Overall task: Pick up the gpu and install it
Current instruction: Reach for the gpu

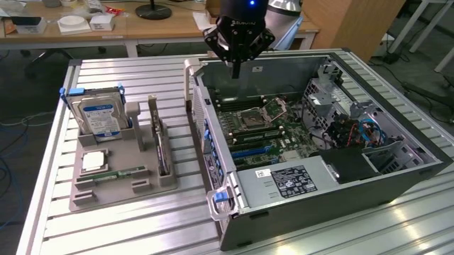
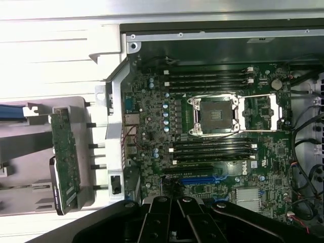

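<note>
The gpu (image 1: 162, 150) is a thin dark card standing on edge in a grey holder (image 1: 120, 197), with its pale bracket at the far end. The wrist view has the gpu (image 2: 65, 162) beside the case wall, its green board face showing. My gripper (image 1: 235, 73) hangs over the open computer case (image 1: 319, 186), well away from the card, shut with nothing in it. Below my fingers (image 2: 161, 215) lies the motherboard (image 2: 217, 147) with a blue slot (image 2: 200, 179) and the open processor socket (image 2: 216, 115).
The holder also carries a silver hard drive (image 1: 101, 118) with a blue-white label, a narrow green memory stick (image 1: 120, 173) and a small square chip (image 1: 93, 161). The power supply (image 1: 291, 180) and cables (image 1: 362, 130) crowd the case's near and right parts. Everything rests on a slatted metal table (image 1: 127, 234).
</note>
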You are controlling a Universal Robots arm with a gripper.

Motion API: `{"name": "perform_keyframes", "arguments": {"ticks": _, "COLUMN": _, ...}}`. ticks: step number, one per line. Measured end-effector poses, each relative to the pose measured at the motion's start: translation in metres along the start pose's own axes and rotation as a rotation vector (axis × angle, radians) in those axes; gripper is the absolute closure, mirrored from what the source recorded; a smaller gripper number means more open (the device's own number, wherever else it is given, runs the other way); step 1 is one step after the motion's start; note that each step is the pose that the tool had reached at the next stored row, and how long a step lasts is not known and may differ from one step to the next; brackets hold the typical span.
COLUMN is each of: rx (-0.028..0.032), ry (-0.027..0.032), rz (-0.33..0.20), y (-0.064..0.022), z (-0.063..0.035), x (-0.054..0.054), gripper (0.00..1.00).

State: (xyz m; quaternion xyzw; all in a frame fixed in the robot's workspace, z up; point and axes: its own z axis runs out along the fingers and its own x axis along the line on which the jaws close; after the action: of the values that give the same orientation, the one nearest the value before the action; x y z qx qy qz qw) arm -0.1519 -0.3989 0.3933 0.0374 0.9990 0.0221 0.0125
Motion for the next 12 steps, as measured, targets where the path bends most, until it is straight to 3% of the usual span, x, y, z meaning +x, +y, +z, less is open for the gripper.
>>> {"name": "perform_keyframes", "arguments": {"ticks": 12, "rx": 0.0000, "ry": 0.0000, "rz": 0.000, "y": -0.0009, "z": -0.0003, "x": 0.012, "gripper": 0.90}}
